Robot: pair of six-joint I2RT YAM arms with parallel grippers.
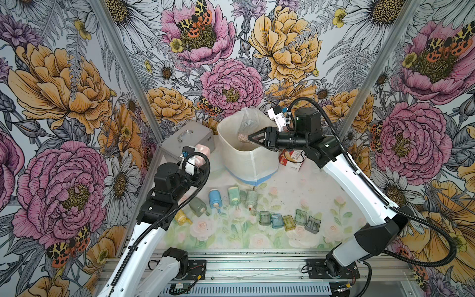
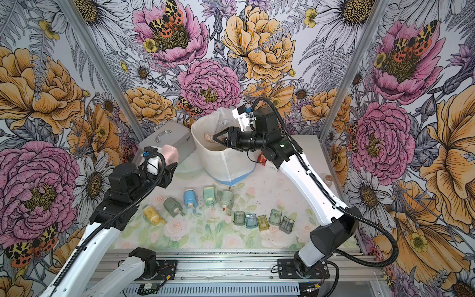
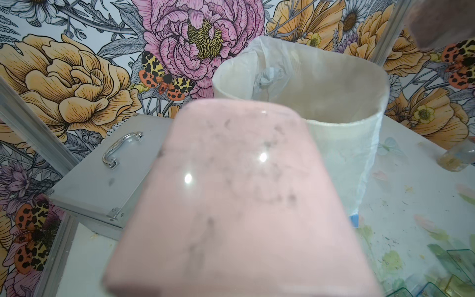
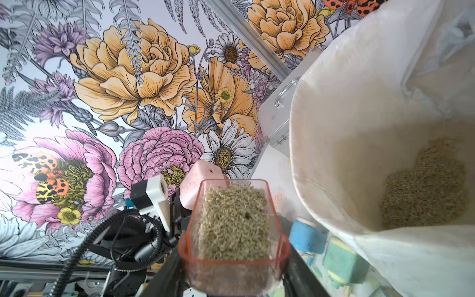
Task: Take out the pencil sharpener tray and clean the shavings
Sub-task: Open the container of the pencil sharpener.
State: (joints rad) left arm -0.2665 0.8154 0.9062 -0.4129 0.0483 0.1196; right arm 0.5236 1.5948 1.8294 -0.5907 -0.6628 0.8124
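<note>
My right gripper [image 1: 249, 138] [image 4: 234, 270] is shut on the clear, pink-tinted pencil sharpener tray [image 1: 243, 137] [image 2: 208, 136] [image 4: 232, 246], over the opening of the white lined bin [image 1: 246, 162] [image 4: 334, 123]. Brownish shavings [image 4: 234, 210] fill the tray in a packed block. A pile of shavings [image 4: 424, 195] lies on the bin's bottom. My left gripper [image 1: 200, 163] [image 2: 171, 165] is shut on the pink pencil sharpener body [image 1: 203, 151] [image 2: 169, 154] [image 3: 239, 192], held above the table left of the bin. The body hides the left fingers in the left wrist view.
A grey metal case [image 1: 187, 138] stands behind the left gripper. Several coloured sharpeners [image 1: 214, 199] and several empty clear trays [image 1: 289, 221] lie in rows mid-table. A red and white box [image 1: 293, 158] sits under the right arm. A small jar [image 2: 327, 180] stands at the table's right.
</note>
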